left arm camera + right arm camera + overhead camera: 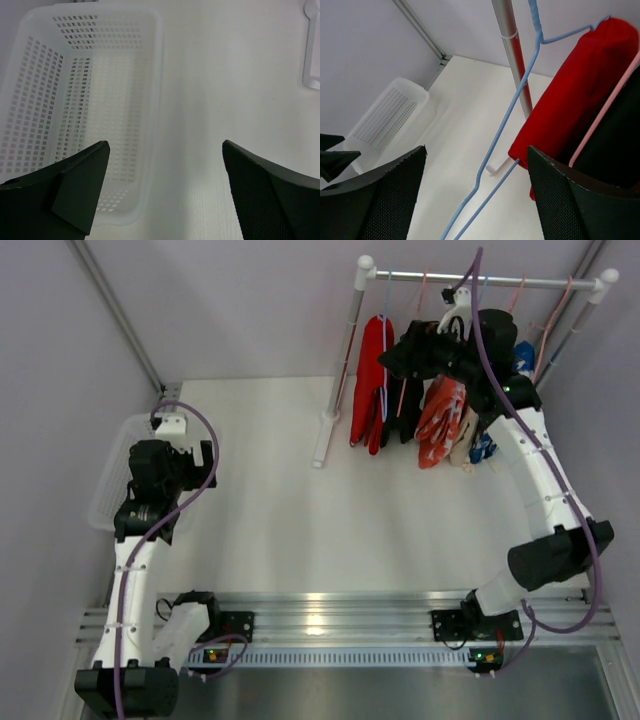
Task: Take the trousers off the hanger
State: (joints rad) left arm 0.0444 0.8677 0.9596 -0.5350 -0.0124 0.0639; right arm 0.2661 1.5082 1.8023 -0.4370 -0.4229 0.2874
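The red trousers (371,380) hang folded over a blue wire hanger (512,107) at the left end of the clothes rack (480,280). The black trousers (405,410) hang beside them on a pink hanger (605,112). In the right wrist view the red trousers (575,95) and the black trousers (615,145) are on the right. My right gripper (476,150) is open and empty, raised by the rail, with the blue hanger's wire between its jaws and untouched; in the top view it (402,355) sits just right of the red pair. My left gripper (165,145) is open and empty above the table.
A white perforated basket (85,100) stands at the table's left edge, beside my left gripper (185,468). An orange-and-white patterned garment (440,425) and a blue-and-white one (485,448) hang further right on the rack. The rack's upright post (512,55) stands left of the red trousers.
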